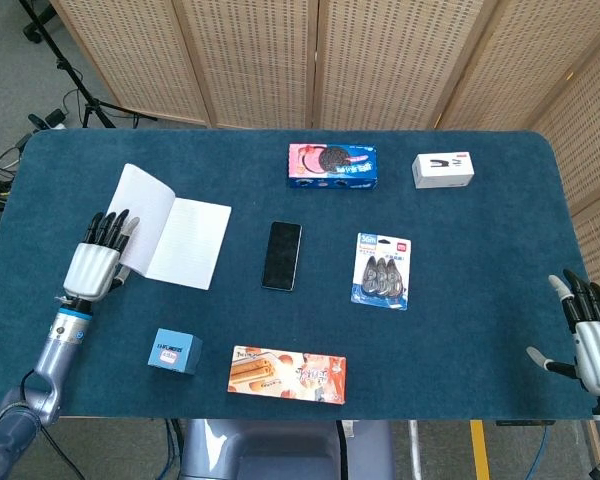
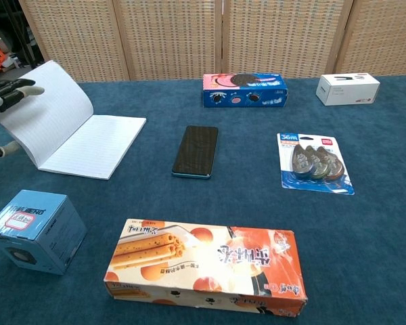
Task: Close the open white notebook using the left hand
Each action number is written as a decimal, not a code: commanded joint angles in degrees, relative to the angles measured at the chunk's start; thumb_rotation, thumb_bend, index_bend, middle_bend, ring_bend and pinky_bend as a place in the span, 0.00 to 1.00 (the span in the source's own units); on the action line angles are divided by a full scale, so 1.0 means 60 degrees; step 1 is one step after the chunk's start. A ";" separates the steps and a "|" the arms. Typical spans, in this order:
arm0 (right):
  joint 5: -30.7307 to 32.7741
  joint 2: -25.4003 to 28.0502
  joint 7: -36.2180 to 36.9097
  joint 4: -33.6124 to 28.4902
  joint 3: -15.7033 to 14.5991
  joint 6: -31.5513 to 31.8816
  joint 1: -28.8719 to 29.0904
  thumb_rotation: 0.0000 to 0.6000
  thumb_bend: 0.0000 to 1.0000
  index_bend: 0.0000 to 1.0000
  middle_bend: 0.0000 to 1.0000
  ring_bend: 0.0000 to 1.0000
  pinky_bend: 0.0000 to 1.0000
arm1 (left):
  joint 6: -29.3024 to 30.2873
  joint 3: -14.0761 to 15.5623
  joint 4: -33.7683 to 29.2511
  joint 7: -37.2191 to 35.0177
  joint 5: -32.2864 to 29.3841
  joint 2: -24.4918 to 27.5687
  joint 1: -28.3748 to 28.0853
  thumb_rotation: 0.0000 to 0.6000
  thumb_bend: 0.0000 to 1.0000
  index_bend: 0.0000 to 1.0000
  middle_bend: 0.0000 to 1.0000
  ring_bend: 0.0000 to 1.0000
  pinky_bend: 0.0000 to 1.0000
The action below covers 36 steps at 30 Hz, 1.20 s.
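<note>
The white notebook (image 1: 175, 227) lies open near the left edge of the tabletop (image 1: 460, 340), its left page lifted up. The left hand (image 1: 96, 260) is at this raised page, fingers (image 2: 13, 90) straight and close together, touching its outer edge. The right hand (image 1: 590, 335) rests at the right front corner, fingers apart and holding nothing.

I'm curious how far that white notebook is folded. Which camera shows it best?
The chest view: the notebook shows its left page lifted at an angle, the robot hand at its outer edge. The head view shows the notebook from above, nearly flat-looking.
</note>
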 commanded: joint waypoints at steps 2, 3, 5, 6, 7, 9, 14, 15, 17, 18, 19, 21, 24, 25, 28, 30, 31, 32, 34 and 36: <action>0.0006 0.0013 0.0035 0.0001 0.0009 -0.0003 0.0003 1.00 0.00 0.00 0.00 0.00 0.00 | 0.1147 0.0347 0.0172 0.0872 0.0637 -0.0034 -0.0284 1.00 0.34 0.00 0.00 0.00 0.00; 0.0004 0.0017 0.0046 0.0004 0.0009 -0.0005 0.0005 1.00 0.00 0.00 0.00 0.00 0.00 | 0.1358 0.0402 0.0168 0.1070 0.0754 -0.0055 -0.0357 1.00 0.33 0.00 0.00 0.00 0.00; -0.0010 0.0023 0.0066 0.0007 0.0003 -0.0011 0.0008 1.00 0.00 0.00 0.00 0.00 0.00 | 0.1700 0.0494 0.0099 0.1378 0.0956 -0.0116 -0.0499 1.00 0.32 0.00 0.00 0.00 0.00; -0.0019 0.0026 0.0071 0.0011 -0.0002 -0.0012 0.0009 1.00 0.00 0.00 0.00 0.00 0.00 | 0.1857 0.0523 0.0047 0.1478 0.1035 -0.0149 -0.0562 1.00 0.32 0.00 0.00 0.00 0.00; -0.0029 0.0030 0.0080 0.0013 -0.0009 -0.0012 0.0007 1.00 0.00 0.00 0.00 0.00 0.00 | 0.2090 0.0534 -0.0031 0.1589 0.1122 -0.0209 -0.0648 1.00 0.32 0.00 0.00 0.00 0.00; -0.0026 0.0034 0.0091 0.0012 -0.0008 -0.0008 0.0004 1.00 0.00 0.00 0.00 0.00 0.00 | 0.2328 0.0525 -0.0133 0.1672 0.1191 -0.0289 -0.0737 1.00 0.32 0.00 0.00 0.00 0.00; -0.0013 0.0043 0.0122 0.0023 -0.0003 -0.0025 0.0009 1.00 0.00 0.00 0.00 0.00 0.00 | 0.2270 0.0737 -0.0300 0.2095 0.1493 -0.0400 -0.1024 1.00 0.30 0.00 0.00 0.00 0.00; -0.0019 0.0047 0.0129 0.0022 -0.0008 -0.0030 0.0011 1.00 0.00 0.00 0.00 0.00 0.00 | 0.2219 0.0825 -0.0304 0.2243 0.1592 -0.0405 -0.1084 1.00 0.30 0.00 0.00 0.00 0.00; -0.0021 0.0055 0.0145 0.0019 -0.0009 -0.0033 0.0011 1.00 0.00 0.00 0.00 0.00 0.00 | 0.2187 0.0866 -0.0370 0.2342 0.1640 -0.0438 -0.1122 1.00 0.30 0.00 0.00 0.00 0.00; -0.0013 0.0059 0.0159 0.0020 -0.0007 -0.0031 0.0007 1.00 0.00 0.00 0.00 0.00 0.00 | 0.2217 0.0850 -0.0458 0.2318 0.1631 -0.0460 -0.1123 1.00 0.30 0.00 0.00 0.00 0.00; -0.0006 0.0063 0.0170 0.0022 -0.0004 -0.0026 0.0003 1.00 0.00 0.00 0.00 0.00 0.00 | 0.2255 0.0832 -0.0507 0.2294 0.1617 -0.0467 -0.1116 1.00 0.30 0.00 0.00 0.00 0.00; 0.0011 0.0075 0.0202 0.0029 0.0007 -0.0023 -0.0001 1.00 0.00 0.00 0.00 0.00 0.00 | 0.2379 0.0744 -0.0634 0.2154 0.1538 -0.0432 -0.1069 1.00 0.30 0.00 0.00 0.00 0.00; 0.0030 0.0086 0.0247 0.0044 0.0011 -0.0032 -0.0004 1.00 0.00 0.00 0.00 0.00 0.00 | 0.2516 0.0443 -0.1003 0.1568 0.1204 -0.0229 -0.0922 1.00 0.28 0.00 0.00 0.00 0.00; 0.0029 0.0089 0.0257 0.0044 0.0013 -0.0036 -0.0001 1.00 0.00 0.00 0.00 0.00 0.00 | 0.2508 0.0328 -0.1181 0.1309 0.1057 -0.0118 -0.0853 1.00 0.27 0.00 0.00 0.00 0.00; 0.0001 0.0102 0.0278 0.0036 0.0006 -0.0024 -0.0002 1.00 0.00 0.00 0.00 0.00 0.00 | 0.2279 -0.0033 -0.2105 0.0451 0.0477 0.0529 -0.0501 1.00 0.22 0.00 0.00 0.00 0.00; -0.0013 0.0105 0.0276 0.0021 0.0000 -0.0009 -0.0009 1.00 0.00 0.00 0.00 0.00 0.00 | 0.2193 -0.0146 -0.2713 0.0075 0.0235 0.0980 -0.0276 1.00 0.19 0.00 0.00 0.00 0.00; -0.0025 0.0107 0.0267 0.0010 -0.0004 0.0004 -0.0014 1.00 0.00 0.00 0.00 0.00 0.00 | 0.2161 -0.0200 -0.3167 -0.0150 0.0080 0.1333 -0.0086 1.00 0.18 0.00 0.00 0.00 0.00; -0.0033 0.0107 0.0262 0.0001 -0.0007 0.0015 -0.0018 1.00 0.00 0.00 0.00 0.00 0.00 | 0.2147 -0.0235 -0.3488 -0.0313 -0.0039 0.1576 0.0066 1.00 0.17 0.00 0.00 0.00 0.00; -0.0060 0.0108 0.0239 -0.0027 -0.0018 0.0030 -0.0022 1.00 0.00 0.00 0.00 0.00 0.00 | 0.2030 -0.0245 -0.4301 -0.0640 -0.0306 0.2181 0.0444 1.00 0.12 0.00 0.00 0.00 0.00; -0.0079 0.0110 0.0219 -0.0055 -0.0023 0.0048 -0.0026 1.00 0.00 0.00 0.00 0.00 0.00 | 0.1832 -0.0218 -0.5174 -0.0905 -0.0636 0.2776 0.0867 1.00 0.06 0.00 0.00 0.00 0.00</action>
